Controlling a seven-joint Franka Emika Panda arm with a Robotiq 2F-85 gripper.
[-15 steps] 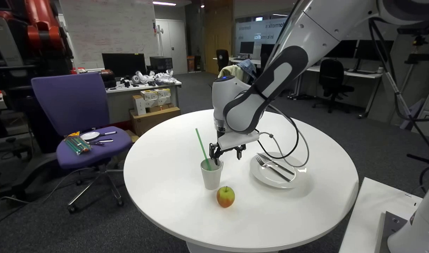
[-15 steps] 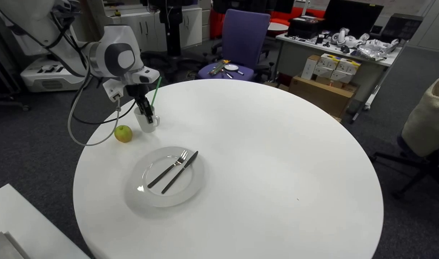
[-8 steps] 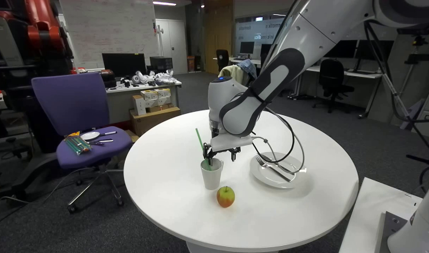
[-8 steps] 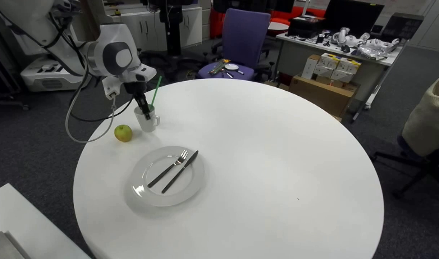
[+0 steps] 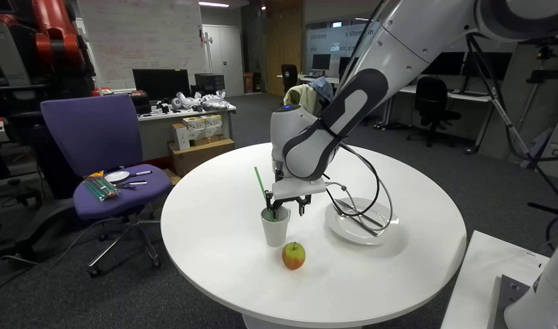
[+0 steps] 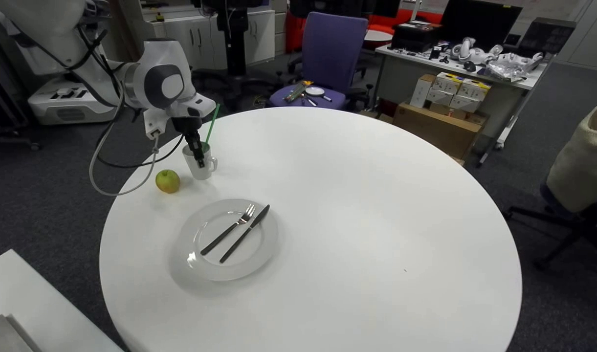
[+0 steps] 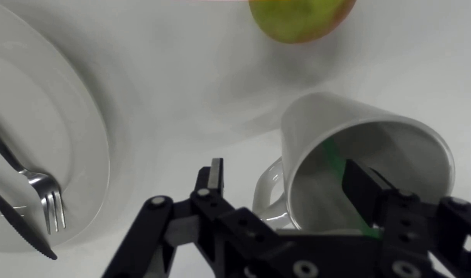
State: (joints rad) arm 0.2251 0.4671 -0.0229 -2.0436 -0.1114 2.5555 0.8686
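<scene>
A white mug (image 5: 275, 232) stands upright on the round white surface (image 5: 210, 233); in the wrist view its handle (image 7: 262, 195) points left. The pincer (image 7: 287, 179) is open there, its two fingers spread well apart with the handle and the mug's left wall between them: the right one hangs over the mouth, the left one stays outside, beyond the handle. Whether the right finger dips below the rim or touches the green straw (image 5: 259, 180) is hard to tell; that straw leans in the mug, its top poking well above it. In an exterior view a red-and-green apple (image 5: 293, 257) sits just beside the mug, nearer and slightly right. Farther right lies a white plate (image 6: 230, 274) bearing a fork (image 6: 227, 232) and a knife (image 6: 245, 233) side by side. Far left, beyond the surface, a purple chair (image 5: 93, 132) carries a bagged bundle (image 5: 100, 188)
</scene>
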